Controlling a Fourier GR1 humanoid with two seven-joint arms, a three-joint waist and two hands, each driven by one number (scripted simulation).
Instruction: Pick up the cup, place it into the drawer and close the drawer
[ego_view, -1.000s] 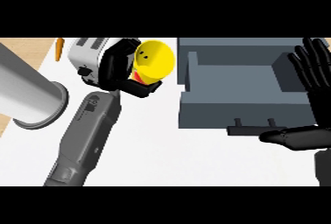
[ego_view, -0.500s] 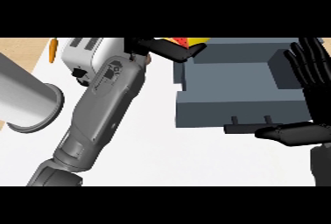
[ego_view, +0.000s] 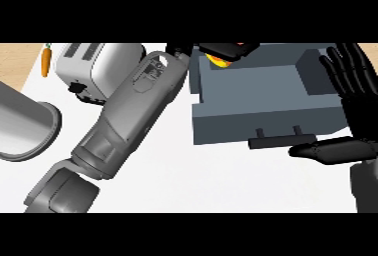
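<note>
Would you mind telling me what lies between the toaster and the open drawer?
In the head view, the left forearm runs diagonally between the toaster and the drawer, its left hand holding the cup over the drawer's far-left corner.

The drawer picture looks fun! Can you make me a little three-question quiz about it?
1. True or false: the drawer is open.
2. What does the left robot hand hold over the drawer?
A. a spoon
B. the cup
C. a plate
3. Fill in: the orange vegetable beside the toaster is a ____.

Key:
1. True: you can see down inside it.
2. B. Most of the cup is hidden by the fingers.
3. Carrot, by the counter's far left edge.

The right robot hand rests open beside the drawer.
</note>
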